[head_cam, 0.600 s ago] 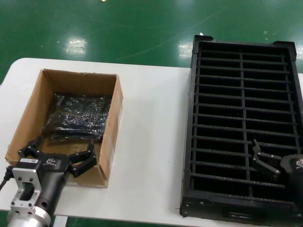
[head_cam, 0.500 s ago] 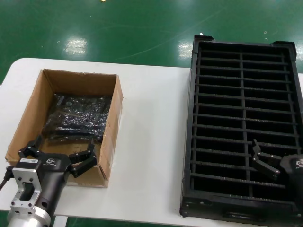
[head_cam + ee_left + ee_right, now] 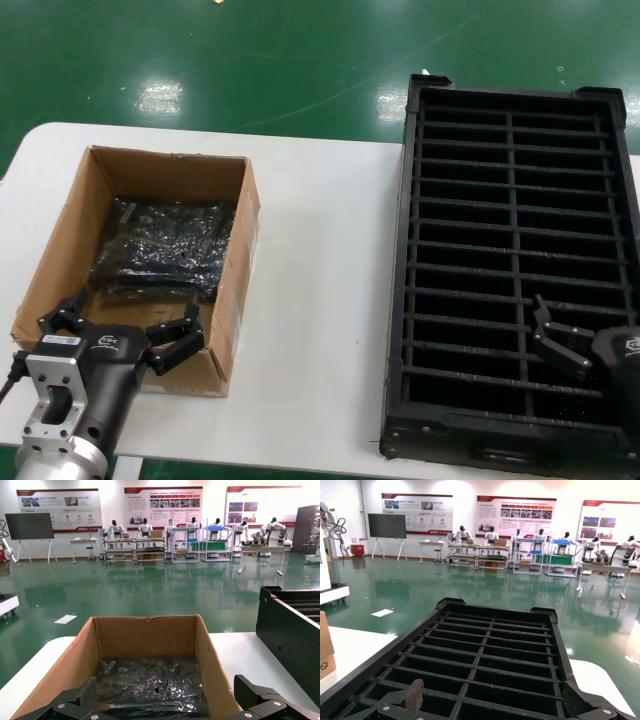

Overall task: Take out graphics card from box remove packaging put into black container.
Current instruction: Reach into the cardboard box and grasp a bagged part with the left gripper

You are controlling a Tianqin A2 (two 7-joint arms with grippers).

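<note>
Left gripper point(image 3: 122, 328): I am hovering it over the near end of the cardboard box point(image 3: 65, 232), fingers spread wide, holding nothing.
Right gripper point(image 3: 590, 350): I am holding it over the black container point(image 3: 400, 300), partly cut off (jaws parted in the wrist view).
Graphics card: hidden; only glossy dark bags point(image 3: 150, 685) are lying in the box.

Brown cardboard box point(image 3: 60, 250) open-topped on the counter's left, holding glossy dark bagged boards point(image 3: 165, 250) lying flat inside; large black slotted tray point(image 3: 512, 110) well apart to the right, ribs dividing narrow slots.
</note>
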